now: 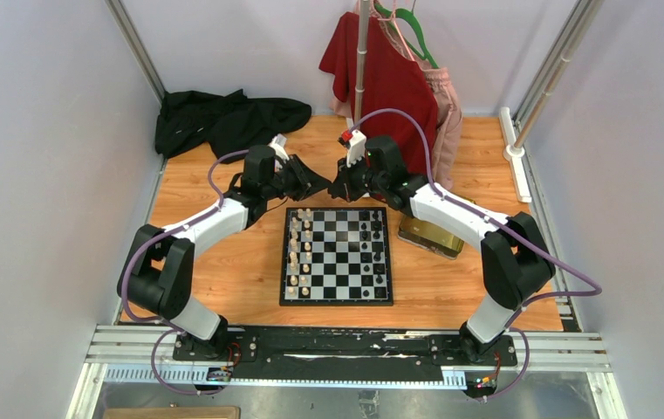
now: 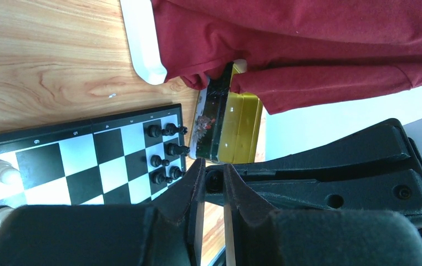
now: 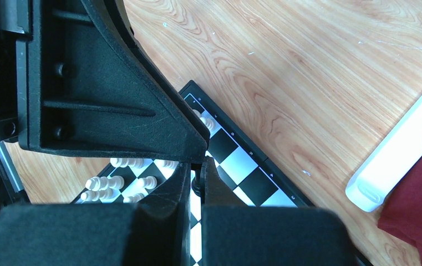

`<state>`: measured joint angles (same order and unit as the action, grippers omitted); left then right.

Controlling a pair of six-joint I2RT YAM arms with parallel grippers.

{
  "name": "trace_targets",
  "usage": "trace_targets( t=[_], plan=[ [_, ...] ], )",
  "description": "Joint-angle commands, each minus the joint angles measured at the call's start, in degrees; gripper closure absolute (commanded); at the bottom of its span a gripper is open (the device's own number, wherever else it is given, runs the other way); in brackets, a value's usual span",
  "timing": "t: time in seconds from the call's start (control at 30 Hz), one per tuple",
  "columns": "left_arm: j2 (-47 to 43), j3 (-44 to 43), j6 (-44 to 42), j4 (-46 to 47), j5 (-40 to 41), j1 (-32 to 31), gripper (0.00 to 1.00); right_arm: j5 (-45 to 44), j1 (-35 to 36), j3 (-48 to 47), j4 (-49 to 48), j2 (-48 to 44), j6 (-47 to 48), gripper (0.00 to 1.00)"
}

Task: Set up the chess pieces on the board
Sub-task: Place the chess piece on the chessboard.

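As they meet tip to tip over the far edge of the board (image 1: 337,299), left end effector (image 2: 214,173) and right end effector (image 3: 197,176) are both pinched shut, apparently on one black piece (image 2: 214,181): likely a handover. Other chess pieces (image 1: 300,249) line its side columns.

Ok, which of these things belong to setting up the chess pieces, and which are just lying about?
For the job: the board, the cream-white pieces, the black pieces.
Lying about: the gold tin, the black cloth, the red shirt, the pink garment.
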<state>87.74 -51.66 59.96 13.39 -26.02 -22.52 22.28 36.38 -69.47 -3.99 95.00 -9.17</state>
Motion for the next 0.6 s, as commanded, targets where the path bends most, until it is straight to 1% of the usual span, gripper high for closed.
trace_targets(
  t=[0.0, 0.23, 0.5, 0.57],
  plan=[
    [0.8, -0.6, -2.0, -3.2, -5.7, -2.3, 0.99, -0.6, 0.9, -1.5, -10.2, -0.9, -0.4, 1.00],
    [0.6, -1.6, -5.7, -3.2, -3.7, -2.3, 1.00, -0.1, 1.0, -1.7, -8.2, -1.2, 0.6, 1.00],
    [0.5, -2.5, -9.7, -3.2, -2.3, -2.7, 1.00, 0.7, 1.0, -2.0, -6.7, -1.6, 1.3, 0.90],
    [0.5, -2.6, -10.6, -3.2, -1.9, -2.8, 1.00, 0.8, 0.9, -2.0, -6.4, -1.8, 1.4, 0.85]
  ],
)
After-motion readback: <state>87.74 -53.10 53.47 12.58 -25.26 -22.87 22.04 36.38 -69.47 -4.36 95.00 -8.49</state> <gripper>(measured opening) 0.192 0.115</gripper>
